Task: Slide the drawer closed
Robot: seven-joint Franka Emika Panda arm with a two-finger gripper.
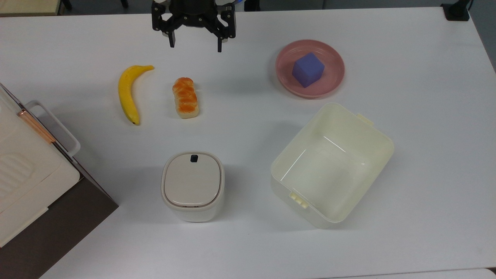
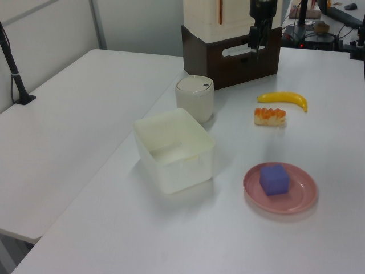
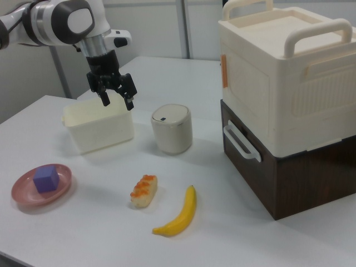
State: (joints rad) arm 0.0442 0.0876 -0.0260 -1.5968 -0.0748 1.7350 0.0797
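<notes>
The drawer (image 3: 245,153) sits in a dark brown cabinet (image 3: 295,178) at the right view's right. Its brown front lies flush with the cabinet, and the white loop handle (image 3: 241,143) sticks out; no light wood shows. The handle (image 1: 54,126) is at the top view's left edge and the handle (image 2: 236,51) is far back in the left view. My gripper (image 1: 195,45) hangs open and empty above the table at the top view's upper middle, far from the handle. In the right view the gripper (image 3: 117,103) hovers in front of the cream tub.
A banana (image 1: 129,93) and a bread roll (image 1: 185,97) lie between gripper and cabinet. A white lidded bin (image 1: 192,185), a cream tub (image 1: 332,164) and a pink plate (image 1: 329,83) with a purple cube (image 1: 308,69) stand on the table. A cream appliance (image 3: 278,72) tops the cabinet.
</notes>
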